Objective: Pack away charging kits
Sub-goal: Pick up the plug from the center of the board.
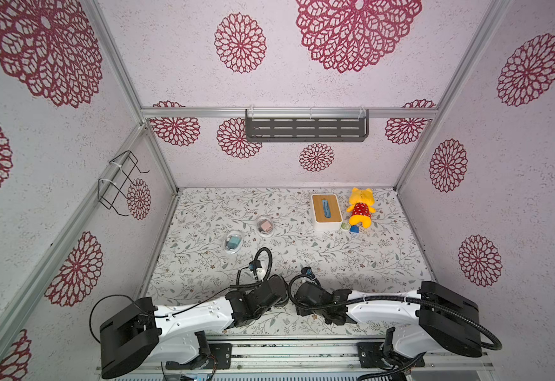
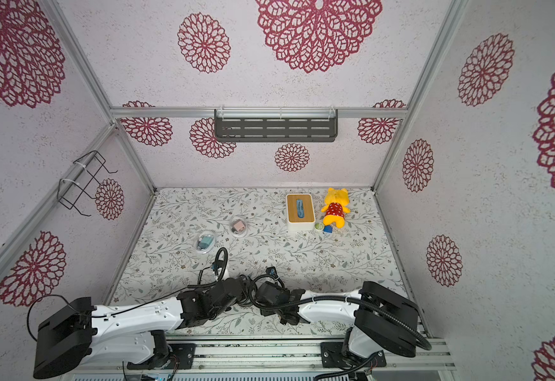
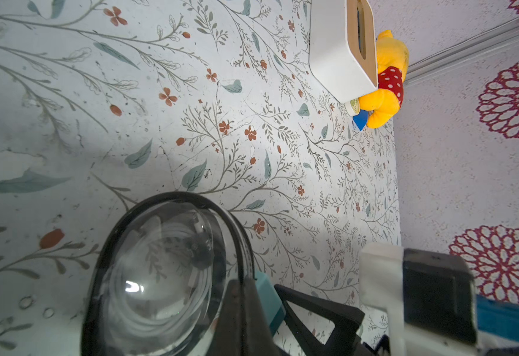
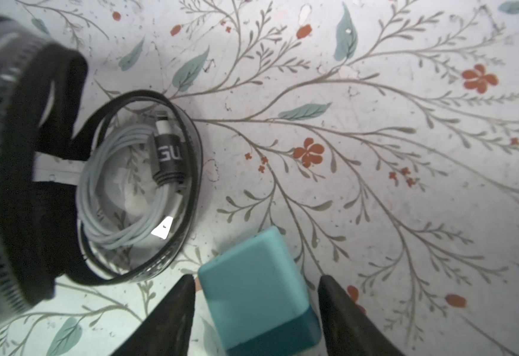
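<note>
Two kits are judged packed. A teal charger (image 1: pixel 233 242) sits inside a clear case (image 1: pixel 236 250) and a pink charger (image 1: pixel 265 226) inside a second case (image 1: pixel 267 235). Both are set on the table (image 1: pixel 335 264), out beyond the arms.

The third kit is half done. The third case (image 4: pixel 198 148) lies open at the near middle of the table, under the two wrists, with the pale cable (image 4: pixel 122 215) coiled inside it. The left gripper (image 3: pixel 242 314) is clamped shut on that case's dark rim. The loose teal charger (image 4: pixel 246 262) is just beside the third case, between the parted fingers of the right gripper (image 4: pixel 255 279). Whether they are pressed on it cannot be told from the wrist view.

What is left, it is judged: the charger is to be put in with the cable and the case closed.

The white box (image 1: pixel 325 211), the plush (image 1: pixel 360 207) and the small blue block (image 1: pixel 354 229) lie well apart at the far right. Nothing stands in the way except the left gripper's own hold at the rim.
</note>
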